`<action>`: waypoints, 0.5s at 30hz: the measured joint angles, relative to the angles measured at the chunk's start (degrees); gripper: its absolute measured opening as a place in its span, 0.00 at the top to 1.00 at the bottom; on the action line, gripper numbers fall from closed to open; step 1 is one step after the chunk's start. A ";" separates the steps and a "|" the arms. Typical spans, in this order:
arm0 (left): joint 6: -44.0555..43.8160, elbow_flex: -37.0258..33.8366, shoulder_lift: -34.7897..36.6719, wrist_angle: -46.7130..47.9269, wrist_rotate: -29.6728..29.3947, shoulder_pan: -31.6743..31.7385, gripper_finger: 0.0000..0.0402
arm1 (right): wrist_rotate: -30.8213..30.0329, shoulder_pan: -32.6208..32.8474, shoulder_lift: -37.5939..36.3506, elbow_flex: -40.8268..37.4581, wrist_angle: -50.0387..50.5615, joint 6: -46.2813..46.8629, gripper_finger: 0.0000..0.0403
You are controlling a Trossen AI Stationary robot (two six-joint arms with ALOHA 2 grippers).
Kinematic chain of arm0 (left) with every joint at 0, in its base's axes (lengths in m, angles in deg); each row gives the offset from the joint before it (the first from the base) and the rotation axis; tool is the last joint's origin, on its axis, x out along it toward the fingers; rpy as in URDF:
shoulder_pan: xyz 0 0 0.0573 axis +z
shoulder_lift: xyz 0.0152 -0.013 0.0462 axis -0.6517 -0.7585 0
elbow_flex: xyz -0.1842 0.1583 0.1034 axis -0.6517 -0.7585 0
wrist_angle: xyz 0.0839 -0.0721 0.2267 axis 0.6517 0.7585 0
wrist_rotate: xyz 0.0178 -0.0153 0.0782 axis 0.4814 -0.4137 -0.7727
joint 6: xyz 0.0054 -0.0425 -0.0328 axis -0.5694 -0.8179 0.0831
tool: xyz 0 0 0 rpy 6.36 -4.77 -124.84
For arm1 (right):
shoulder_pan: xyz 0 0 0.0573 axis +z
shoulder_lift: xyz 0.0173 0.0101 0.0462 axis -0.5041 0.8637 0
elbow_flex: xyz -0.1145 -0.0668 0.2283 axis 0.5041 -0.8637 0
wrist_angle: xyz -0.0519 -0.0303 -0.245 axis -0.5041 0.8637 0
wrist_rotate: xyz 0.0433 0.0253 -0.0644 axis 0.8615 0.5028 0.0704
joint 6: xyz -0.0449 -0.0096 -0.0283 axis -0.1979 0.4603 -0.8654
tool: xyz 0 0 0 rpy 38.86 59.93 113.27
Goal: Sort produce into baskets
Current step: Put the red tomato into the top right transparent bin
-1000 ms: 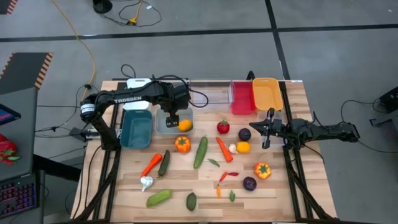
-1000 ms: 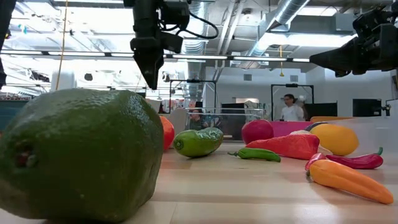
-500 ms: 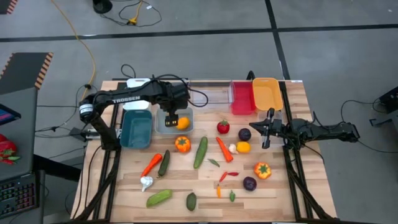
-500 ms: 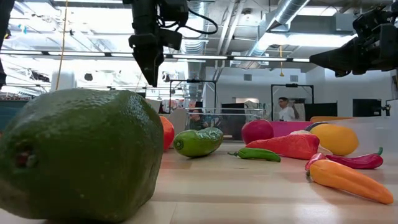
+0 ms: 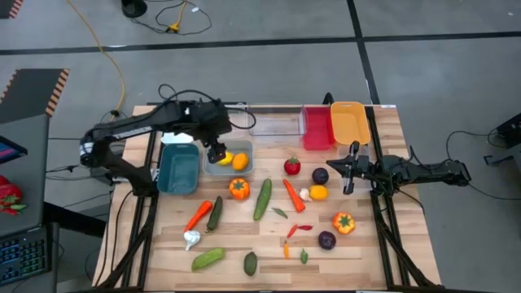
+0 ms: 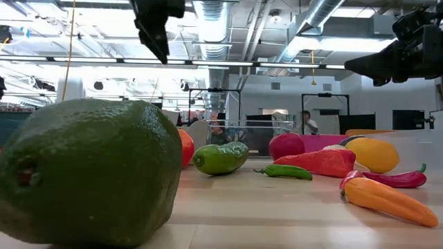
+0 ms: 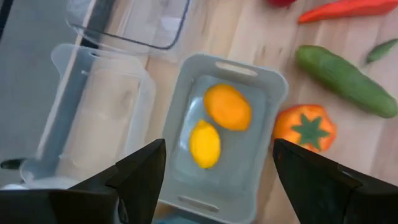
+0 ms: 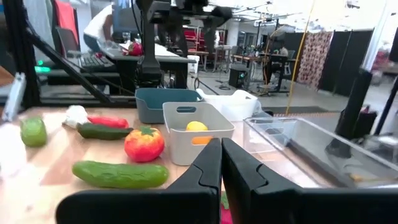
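Hovering spread and empty over the grey-blue tub [image 5: 228, 157] at upper left, the left hand [image 5: 216, 152] sits nearest the lemon just below; right hand [image 5: 352, 168] pressed together, waiting at right.

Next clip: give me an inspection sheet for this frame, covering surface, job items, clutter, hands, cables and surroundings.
Surface: wooden table, produce scattered over it.
Job's things: grey-blue basket holds a lemon and an orange fruit; teal basket beside it; red basket and orange basket at the far edge.
Clutter: nothing seen.
Hands: left hand open above the grey-blue basket; right hand shut, holding nothing.
Cables: yellow cable on the floor.
Surroundings: person far behind.
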 joint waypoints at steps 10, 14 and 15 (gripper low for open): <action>-7.94 -12.99 11.06 -11.35 -1.84 -6.21 0.30 | 0.08 -0.06 0.00 -0.15 -1.89 5.05 0.77; -9.66 -17.04 13.53 -13.95 -3.35 -7.88 0.30 | -0.12 -0.06 0.00 -0.15 -1.95 7.44 0.58; -10.09 -17.80 14.00 -14.15 -3.62 -8.19 0.30 | -0.42 -0.06 0.00 -0.13 -1.99 8.26 0.53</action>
